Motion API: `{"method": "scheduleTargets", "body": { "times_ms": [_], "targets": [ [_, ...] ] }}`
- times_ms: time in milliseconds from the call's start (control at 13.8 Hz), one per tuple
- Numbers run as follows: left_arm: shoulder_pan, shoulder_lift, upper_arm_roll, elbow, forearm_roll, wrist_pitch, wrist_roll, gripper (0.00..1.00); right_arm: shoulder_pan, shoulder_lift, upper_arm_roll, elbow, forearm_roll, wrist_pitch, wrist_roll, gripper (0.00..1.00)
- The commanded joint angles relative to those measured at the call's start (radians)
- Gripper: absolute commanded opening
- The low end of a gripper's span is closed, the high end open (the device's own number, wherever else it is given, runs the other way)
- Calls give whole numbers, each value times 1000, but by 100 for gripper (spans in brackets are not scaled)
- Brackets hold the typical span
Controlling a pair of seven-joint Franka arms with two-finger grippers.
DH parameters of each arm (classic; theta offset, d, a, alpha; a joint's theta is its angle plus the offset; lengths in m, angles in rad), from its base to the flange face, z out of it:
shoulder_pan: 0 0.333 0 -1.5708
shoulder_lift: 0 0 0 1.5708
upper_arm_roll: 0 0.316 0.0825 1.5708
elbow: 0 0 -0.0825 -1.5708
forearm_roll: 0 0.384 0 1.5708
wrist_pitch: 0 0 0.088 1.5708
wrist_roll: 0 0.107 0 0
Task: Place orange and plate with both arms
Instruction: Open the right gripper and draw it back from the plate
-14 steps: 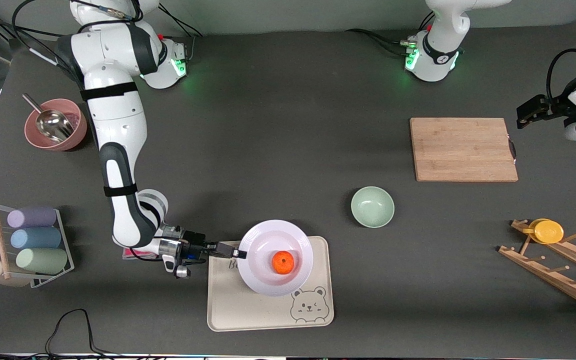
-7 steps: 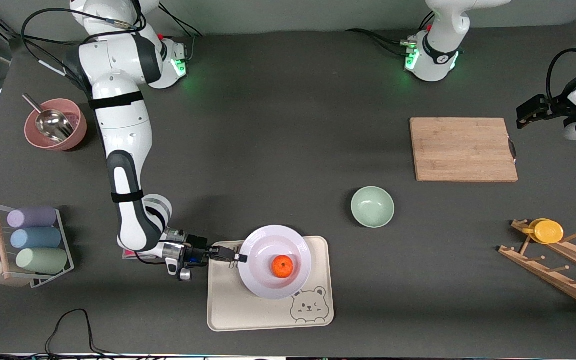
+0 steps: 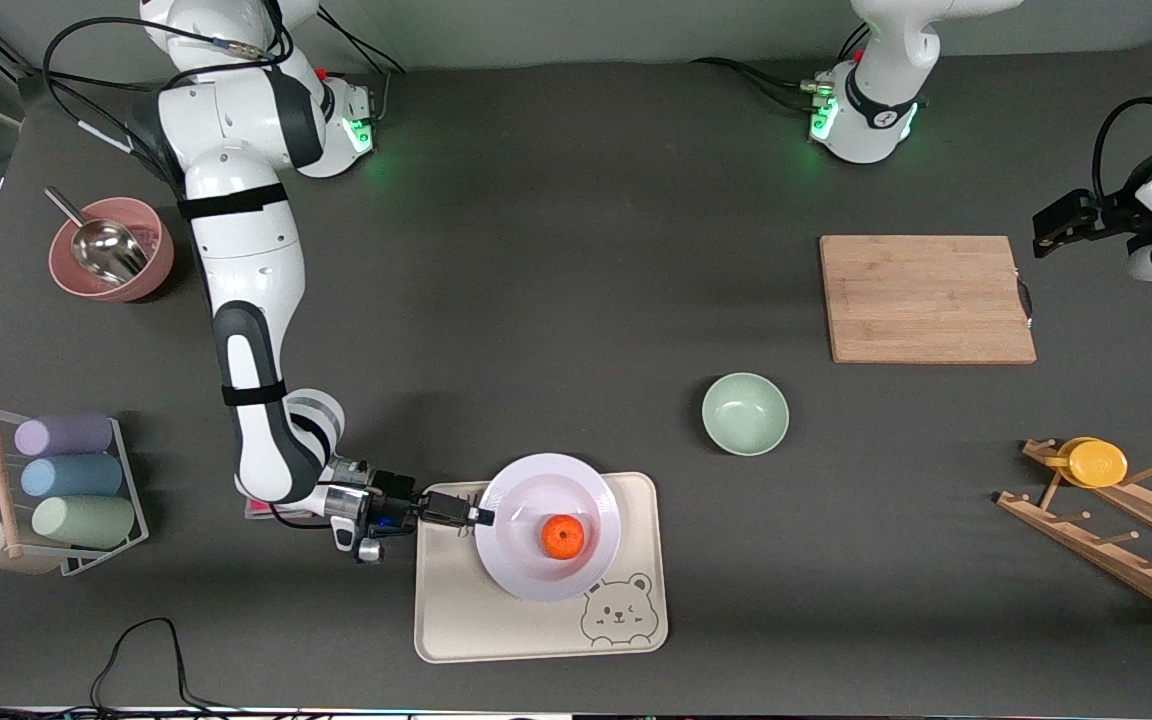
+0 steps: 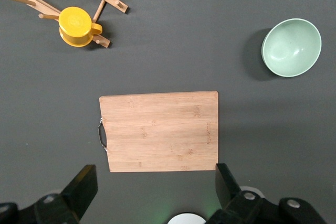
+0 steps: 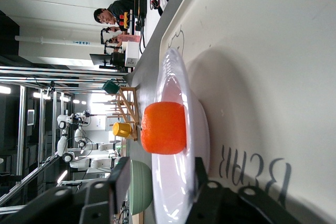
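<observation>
The orange lies in the pale plate, which rests on the cream bear tray. My right gripper is level with the plate's rim at the edge toward the right arm's end. In the right wrist view the orange sits in the plate, and the right gripper has its fingers apart on either side of the rim, one finger standing clear of it. My left gripper is open and empty and waits by the cutting board at the left arm's end; its open fingers show in the left wrist view.
A mint-green bowl stands beside the tray toward the left arm's end. A wooden cutting board lies farther from the front camera. A wooden rack with a yellow cup, a pink bowl with a scoop and a cup rack stand at the table's ends.
The plate with the orange has come down onto the tray, a little nearer the front camera. The right arm lowered with it. The left arm has not moved.
</observation>
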Motion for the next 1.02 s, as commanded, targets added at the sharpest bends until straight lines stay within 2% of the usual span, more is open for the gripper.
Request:
{"method": "scheduleTargets", "body": {
  "times_ms": [0,73,436,582,727,945],
  "targets": [
    [-10,11,5,24,1,-18,-4,100,-4,4,-30,30,2,-2,25,66],
    [-12,11,5,24,2,-18,-7,100,1,2,-52,33,-36,-3,45,66],
    [-12,9,4,24,1,-18,-2,100,-24,-62,-61,48,-246,-18,229,67],
    [-12,9,5,24,1,-19,-2,100,-42,-122,-60,48,-391,-18,288,72],
    [-14,9,4,24,1,-19,-2,100,-60,-197,-58,24,-571,-34,305,82],
    [-12,8,4,24,1,-22,-2,100,-106,-318,-57,-35,-795,-135,344,86]
  ]
}}
